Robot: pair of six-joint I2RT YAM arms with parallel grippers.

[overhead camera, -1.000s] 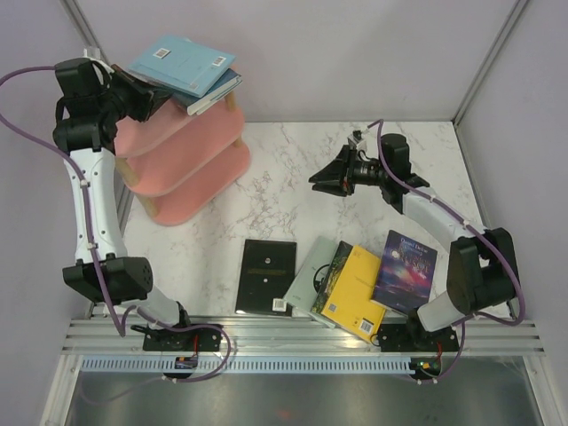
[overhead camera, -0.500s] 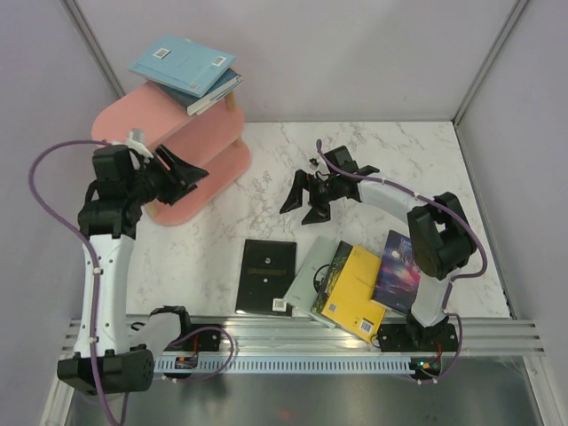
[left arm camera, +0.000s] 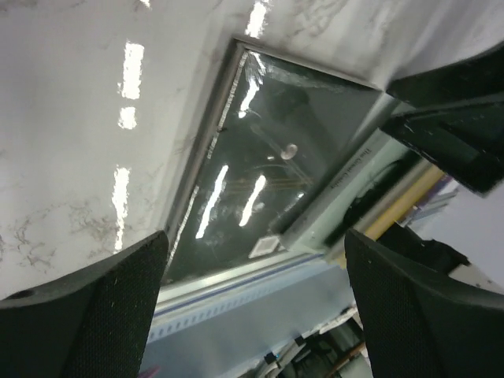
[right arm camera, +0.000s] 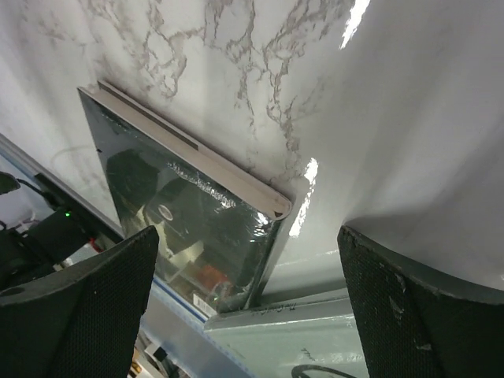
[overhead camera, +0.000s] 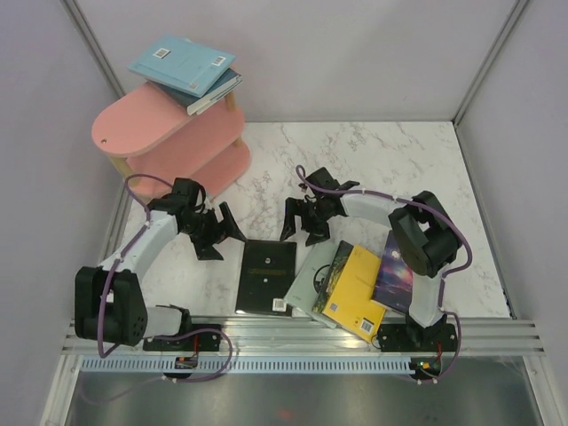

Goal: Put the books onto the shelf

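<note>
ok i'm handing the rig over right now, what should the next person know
Left gripper: open, empty, low over the table, just left of the black book.
Right gripper: open, empty, at that book's far right corner.
Done: a small stack of books lies on the top tier of the shelf.
Left: the black book, flat on the table, plus the overlapping pile by the right arm's base.
</note>
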